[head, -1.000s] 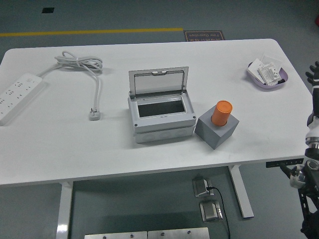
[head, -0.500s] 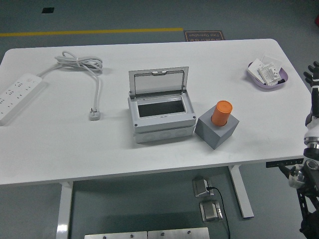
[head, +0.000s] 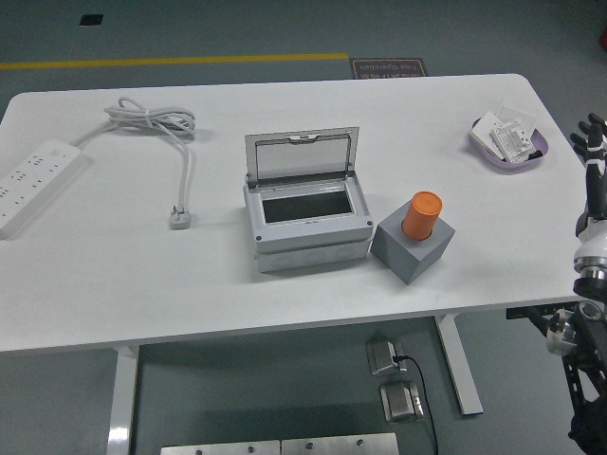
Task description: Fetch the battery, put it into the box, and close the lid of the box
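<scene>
The orange battery stands upright in a grey holder block near the table's near edge, just right of the grey box, whose lid is raised on the far side and leaves the dark cavity open. The right hand hovers at the right edge of the white table, well apart from the battery, fingers spread and holding nothing; the left hand is out of view. Likely faults from here: the block looks loose on the table, so a sideways pull on the battery could drag or tip it toward the near edge; a grasp taken too low would catch the block's top rather than the cylinder; and a battery carried low could strike the box's right wall or rim. An arm sweeping in from the right could also clip the purple tray of small items at the far right. Open room is good between that tray and the block, giving a clear diagonal approach, and the space above the box is free. The left half carries a power strip and its coiled cable, well apart from the work.
</scene>
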Controlling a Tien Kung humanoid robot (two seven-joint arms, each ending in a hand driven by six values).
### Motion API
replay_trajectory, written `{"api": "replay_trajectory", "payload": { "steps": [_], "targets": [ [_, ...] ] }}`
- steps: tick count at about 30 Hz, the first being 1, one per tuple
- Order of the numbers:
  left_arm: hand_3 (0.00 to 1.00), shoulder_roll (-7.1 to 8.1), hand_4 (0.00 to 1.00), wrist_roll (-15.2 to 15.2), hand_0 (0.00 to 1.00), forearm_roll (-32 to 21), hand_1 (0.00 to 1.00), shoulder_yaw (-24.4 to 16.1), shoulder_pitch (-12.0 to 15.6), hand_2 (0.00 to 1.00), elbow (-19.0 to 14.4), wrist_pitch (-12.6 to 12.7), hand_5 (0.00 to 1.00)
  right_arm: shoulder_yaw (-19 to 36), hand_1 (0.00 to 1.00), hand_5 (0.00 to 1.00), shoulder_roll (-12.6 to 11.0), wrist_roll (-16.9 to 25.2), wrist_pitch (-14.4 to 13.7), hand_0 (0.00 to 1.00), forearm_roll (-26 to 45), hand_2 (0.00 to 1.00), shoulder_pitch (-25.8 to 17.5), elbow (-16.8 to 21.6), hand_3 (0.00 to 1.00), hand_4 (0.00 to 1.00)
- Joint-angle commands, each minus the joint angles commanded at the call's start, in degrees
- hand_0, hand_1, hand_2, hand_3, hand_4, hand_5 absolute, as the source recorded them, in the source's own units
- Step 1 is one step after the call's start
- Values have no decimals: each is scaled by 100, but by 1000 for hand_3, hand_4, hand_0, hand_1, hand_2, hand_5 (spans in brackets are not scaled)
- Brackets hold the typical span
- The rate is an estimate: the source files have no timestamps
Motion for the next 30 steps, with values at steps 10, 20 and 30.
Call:
{"api": "replay_trajectory", "payload": {
  "steps": [10, 20, 30],
  "targets": [
    [755, 24, 726, -23, 684, -60, 678, 77, -10, 664, 0, 5, 446, -176, 744, 855, -5, -129, 112, 807, -81, 768, 129, 7, 787, 940],
    [754, 26, 725, -35, 684, -110, 678, 139, -15, 663, 0, 1, 444, -328, 741, 852, -40, -229, 113, 797, -240, 758, 183, 17, 794, 940],
    [758, 50, 726, -33, 684, -118, 678, 151, -14, 664, 0, 1, 443, -655, 730, 838, -20, -210, -290, 774, -698, 753, 190, -76, 795, 938]
  ]
}}
